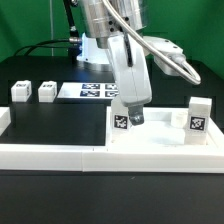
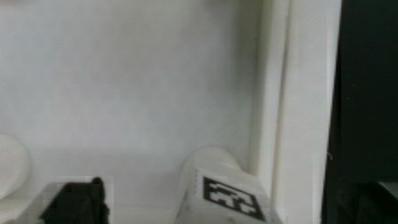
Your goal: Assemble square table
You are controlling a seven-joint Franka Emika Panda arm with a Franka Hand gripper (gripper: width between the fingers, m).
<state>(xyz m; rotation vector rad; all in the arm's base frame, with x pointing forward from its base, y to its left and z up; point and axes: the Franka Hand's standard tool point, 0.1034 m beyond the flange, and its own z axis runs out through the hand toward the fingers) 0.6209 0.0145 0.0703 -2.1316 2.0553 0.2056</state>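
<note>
The white square tabletop (image 1: pixel 160 137) lies at the front right of the exterior view. Two tagged white legs stand on it, one at its far-left corner (image 1: pixel 120 122) and one at its right corner (image 1: pixel 197 117). Two more legs (image 1: pixel 20 92) (image 1: pixel 47 92) lie loose on the black table at the left. My gripper (image 1: pixel 132 114) hangs over the left standing leg, with a dark finger beside it. In the wrist view this leg (image 2: pixel 231 195) stands between the spread jaws of the gripper (image 2: pixel 222 213), next to the tabletop's raised rim (image 2: pixel 294 100). The jaws look open.
The marker board (image 1: pixel 95 91) lies behind the arm. A long low white border wall (image 1: pixel 90 156) runs along the front and turns up the left side (image 1: pixel 5 120). The arm's base and cables stand at the back.
</note>
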